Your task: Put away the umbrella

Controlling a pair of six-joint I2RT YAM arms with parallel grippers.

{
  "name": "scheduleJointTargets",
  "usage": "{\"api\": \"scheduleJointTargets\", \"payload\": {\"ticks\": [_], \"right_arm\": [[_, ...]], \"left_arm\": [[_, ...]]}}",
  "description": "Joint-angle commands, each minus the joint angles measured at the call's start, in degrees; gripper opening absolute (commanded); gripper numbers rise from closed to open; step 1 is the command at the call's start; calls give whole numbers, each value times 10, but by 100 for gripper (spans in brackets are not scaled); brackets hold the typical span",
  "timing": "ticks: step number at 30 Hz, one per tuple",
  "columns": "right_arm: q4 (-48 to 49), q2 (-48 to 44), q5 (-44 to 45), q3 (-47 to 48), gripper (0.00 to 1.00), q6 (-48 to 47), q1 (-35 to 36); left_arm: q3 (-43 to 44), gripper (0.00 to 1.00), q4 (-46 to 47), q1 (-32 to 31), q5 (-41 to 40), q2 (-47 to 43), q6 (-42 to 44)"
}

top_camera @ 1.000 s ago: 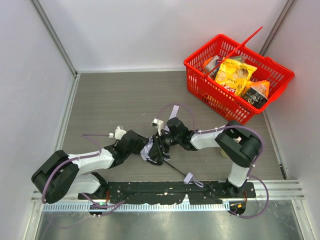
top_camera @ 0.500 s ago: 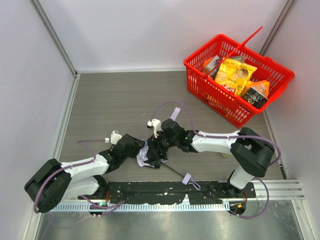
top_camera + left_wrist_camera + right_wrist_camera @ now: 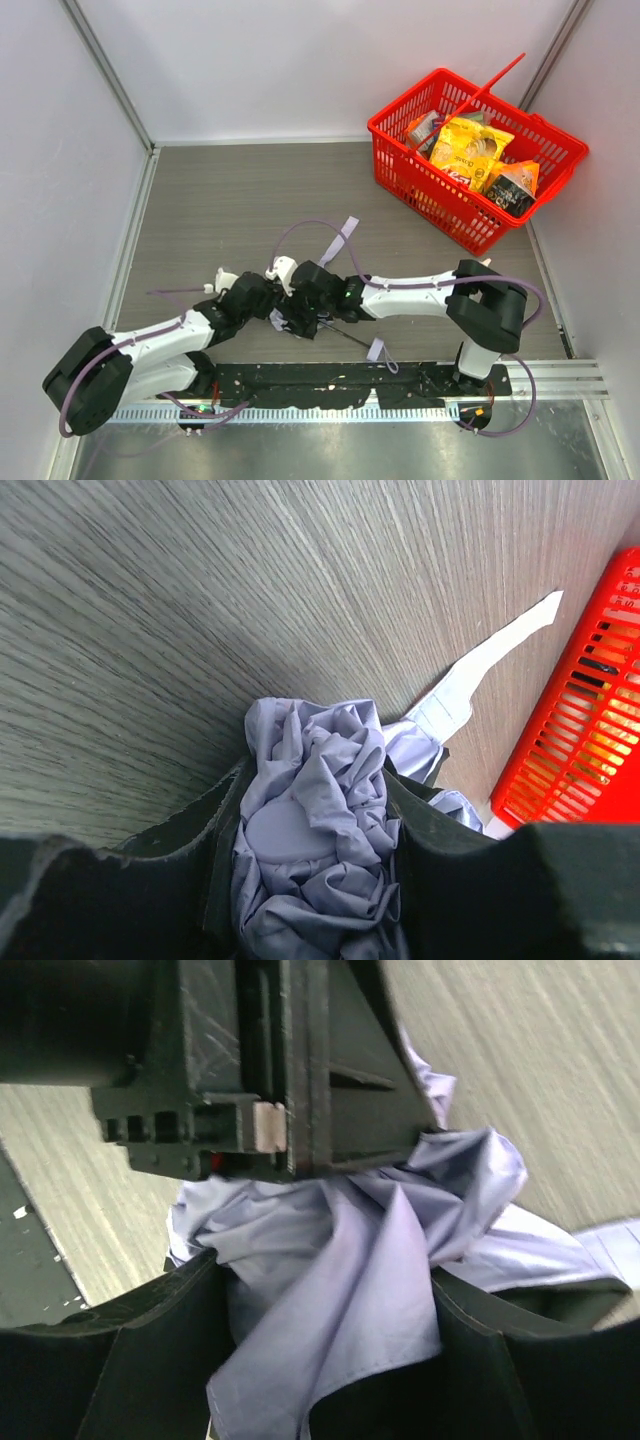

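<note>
I have both arms reaching in over the grey wood-grain surface, and the umbrella sits as a crumpled wad of pale lavender fabric well apart from the red basket, on the basket's near-left side toward the arm bases. The left claw is clenched on that wad. In its wrist view the dark fingers press the cloth from both sides. The right claw meets it from the basket's side and is part open around the fabric, which fills the gap between its fingers. My reading is that the left is pinching while the right is open to take a new grip to gather the loose canopy into one tight bundle, so it stays compact while it is stowed. The thin black shaft pokes out of the bundle away from the basket, toward the black base strip. A pale strap trails the other way, pointing at the basket. The two claws are almost touching, so I judge there is little slack for the right to shift without tugging the left's hold. Between the bundle and the basket lies a broad stretch of bare surface, which gives good room for a carry. The basket's raised rim and its upright handle would need clearing. Yellow snack packets already take up much of its inside.
</note>
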Motion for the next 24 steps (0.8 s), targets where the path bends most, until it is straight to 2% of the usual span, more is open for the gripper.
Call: {"api": "scheduleJointTargets", "payload": {"ticks": [1, 4, 7, 16, 19, 21, 24], "right_arm": [[27, 25, 162, -16, 67, -46, 43], [64, 39, 262, -41, 68, -58, 69], [110, 66, 324, -53, 69, -89, 77], [284, 64, 304, -125, 71, -170, 83], [299, 83, 328, -122, 69, -191, 82], [318, 95, 340, -121, 61, -201, 82], [321, 102, 344, -117, 29, -202, 81]], "left_arm": [[18, 0, -30, 8, 33, -22, -59], [17, 0, -39, 11, 47, -36, -77], [10, 0, -44, 11, 71, -49, -97], [-20, 0, -50, 11, 112, -89, -120], [-29, 0, -57, 11, 125, -104, -121], [-39, 0, -48, 11, 140, -106, -134], [-46, 0, -46, 11, 155, -110, -139]]}}
